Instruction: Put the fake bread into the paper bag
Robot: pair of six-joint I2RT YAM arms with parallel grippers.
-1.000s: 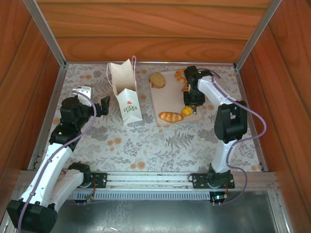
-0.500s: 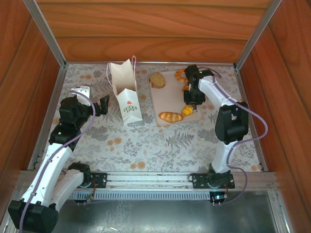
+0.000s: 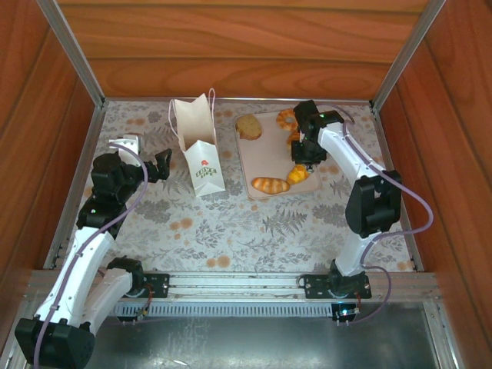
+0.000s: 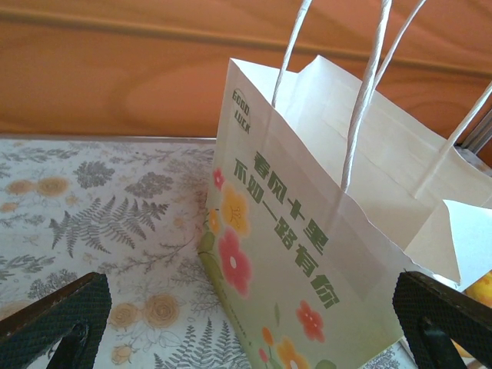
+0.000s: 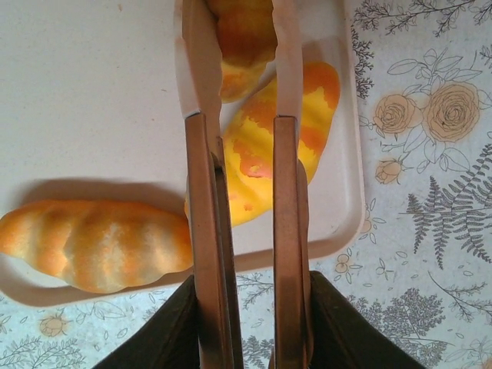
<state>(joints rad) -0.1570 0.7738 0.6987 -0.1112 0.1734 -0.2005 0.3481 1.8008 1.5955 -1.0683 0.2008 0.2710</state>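
The white paper bag (image 3: 201, 150) with its flower print (image 4: 307, 231) stands open on the table, left of the tray. My left gripper (image 3: 161, 165) is open just left of the bag and apart from it, its dark fingers (image 4: 61, 315) at the bottom corners of the wrist view. My right gripper (image 3: 304, 154) is over the tray, shut on metal tongs (image 5: 204, 231). The tong tips pinch a small golden pastry (image 5: 242, 38). Under them lies a yellow-orange croissant (image 5: 307, 138), and a braided roll (image 5: 92, 242) is to its left. A round slice (image 3: 248, 127) and a ring (image 3: 286, 118) sit at the far end.
The beige-pink tray (image 3: 250, 161) lies right of the bag on the fern-print tablecloth (image 3: 231, 223). Wooden walls and metal rails (image 3: 77, 154) close in the table on three sides. A small white block (image 3: 127, 144) sits beside the left wrist.
The right gripper has squeezed the tongs narrower around the small pastry and risen slightly. The left gripper has stayed open and edged a little away from the bag.
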